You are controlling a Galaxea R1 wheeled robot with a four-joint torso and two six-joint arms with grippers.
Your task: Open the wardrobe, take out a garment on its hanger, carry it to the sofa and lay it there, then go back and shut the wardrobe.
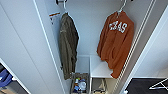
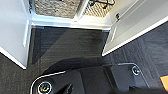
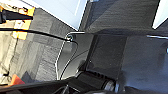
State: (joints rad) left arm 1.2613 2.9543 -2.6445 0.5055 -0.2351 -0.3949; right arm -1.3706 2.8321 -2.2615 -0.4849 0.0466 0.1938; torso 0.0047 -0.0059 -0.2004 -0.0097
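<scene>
Tall white wardrobe point(image 1: 22, 50): doors open | burnt-orange hooded sweatshirt point(image 1: 115, 42) hangs lengthwise on thin white hanger point(image 1: 122, 7), right of dark olive jacket point(image 1: 68, 45) | hands' state: cannot tell

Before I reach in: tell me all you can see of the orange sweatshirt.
The orange sweatshirt hangs on a thin white hanger at the right side of the open wardrobe. It looks like soft fleece, burnt orange, with white block letters across the chest and a hood bunched at the neck. It hangs slightly slanted, its hem low over a white shelf. It hangs apart from the olive jacket on the left. No tool touches it.
</scene>
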